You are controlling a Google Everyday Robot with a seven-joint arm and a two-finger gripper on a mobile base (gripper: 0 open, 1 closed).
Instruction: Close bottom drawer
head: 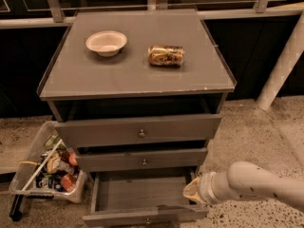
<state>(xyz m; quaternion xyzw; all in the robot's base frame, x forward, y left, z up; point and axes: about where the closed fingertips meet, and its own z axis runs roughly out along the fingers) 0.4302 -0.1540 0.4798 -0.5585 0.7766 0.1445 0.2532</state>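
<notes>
In the camera view, the cabinet [137, 80] carried a bowl [106, 42] and a can [166, 55] lying on its side. A bin [47, 170] of clutter sat on the floor to the left, clear of the drawers.

The bottom drawer [142, 194] stood pulled well out, its flat tray bare and its thin front near the picture's lower edge. The two drawers above were only slightly proud.

The arm [256, 184] entered low from the right. This put the gripper [191, 192] at the drawer's right side wall, just below the middle drawer [142, 160]. Whether it touched the wall could not be told, but it was clenched.

That low, side-on placement probably suited a push, but the gripper sat behind the front. It would likely need to get ahead of the front before pressing inward.
</notes>
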